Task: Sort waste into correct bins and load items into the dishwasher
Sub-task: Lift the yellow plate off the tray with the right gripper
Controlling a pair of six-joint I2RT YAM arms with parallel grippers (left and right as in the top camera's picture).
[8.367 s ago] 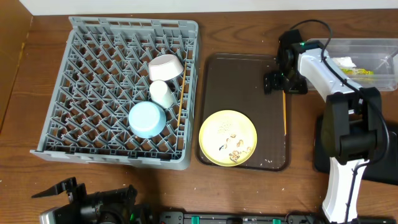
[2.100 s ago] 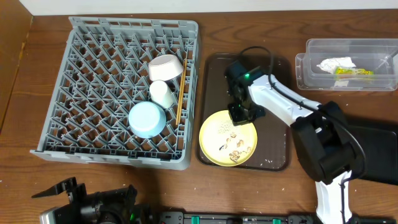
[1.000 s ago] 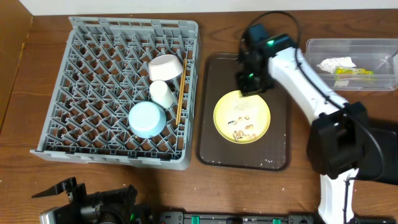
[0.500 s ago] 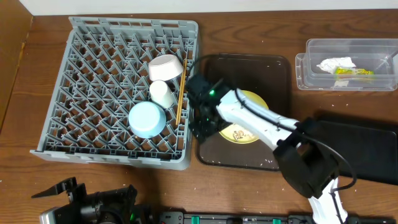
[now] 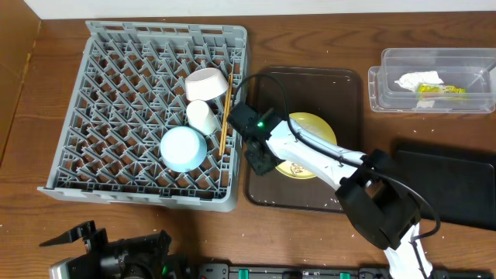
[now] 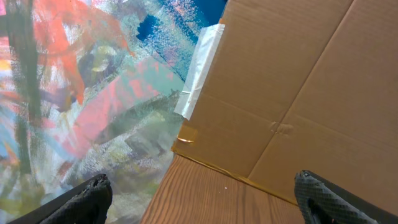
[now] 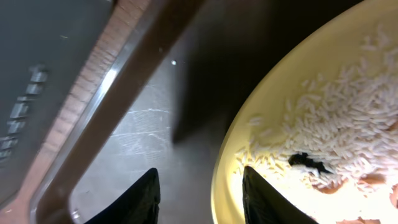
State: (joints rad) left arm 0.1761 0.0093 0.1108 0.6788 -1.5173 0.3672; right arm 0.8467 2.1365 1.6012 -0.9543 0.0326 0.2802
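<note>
- Swung round from 12 o'clock of the yellow plate (image 5: 318,128) to its 9 o'clock rim within the last second.
- Held the right gripper (image 7: 199,193) apart, rim between the fingers, nothing clamped yet.
- Left the plate mid-way on the brown tray (image 5: 345,101), at 3 o'clock of the dish rack (image 5: 116,77), food crumbs (image 7: 336,124) still aboard.
- Probably set up a fresh grasp for tipping the crumbs; racking remained undone.
- Kept the left gripper (image 6: 205,199) spread and idle.

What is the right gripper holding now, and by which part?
Nothing yet. The right gripper stands open astride the rim of the yellow plate, not clamped on it.
</note>
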